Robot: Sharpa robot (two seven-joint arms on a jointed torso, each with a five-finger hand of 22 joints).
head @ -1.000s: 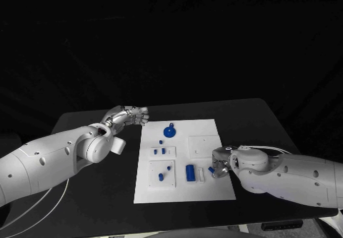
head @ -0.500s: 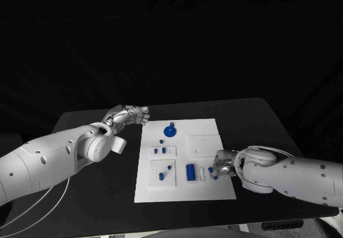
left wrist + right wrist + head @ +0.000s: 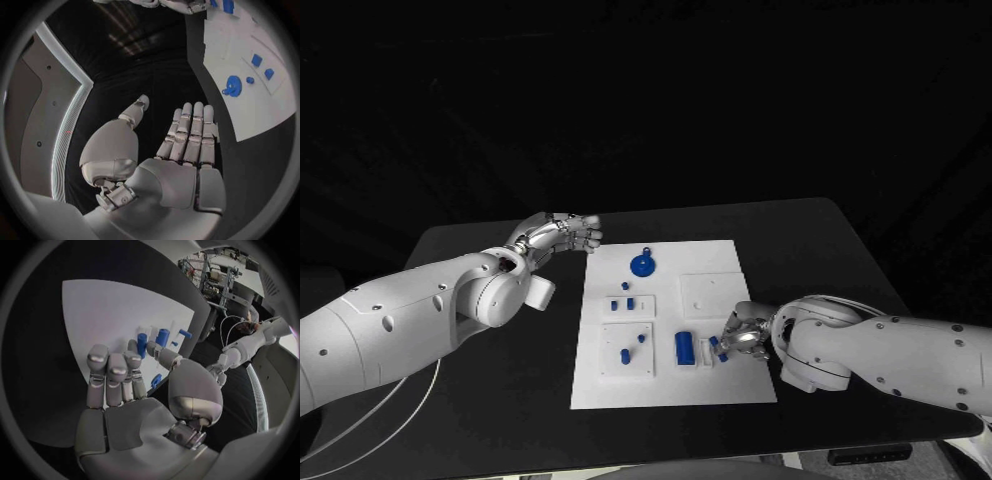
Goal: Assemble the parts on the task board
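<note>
Right now our right robot hand (image 3: 740, 342) sits low over the near right part of the task board (image 3: 708, 255), just beside the blue cylinder (image 3: 684, 347) and a small white piece (image 3: 707, 352) next to it. In the right wrist view the fingers (image 3: 110, 371) are bent and side by side, the thumb reaches toward the blue parts, and a small blue part (image 3: 156, 380) is between the tips of the thumb and index finger; we cannot tell whether anything is actually pinched. Our left robot hand (image 3: 561, 233) hovers off the board's far left corner over the black worktop (image 3: 488, 250), fingers together and holding nothing, near the round blue part (image 3: 643, 265).

We judge the main risk to be on the right: the parts there lie tightly packed, so a finger closing on one could nudge the cylinder or flick the white piece out of place. The arm also hides the board's right edge from the head view, so a misjudged grasp might go unnoticed. A loose pinch could let a small part drop and roll off the board.
</note>
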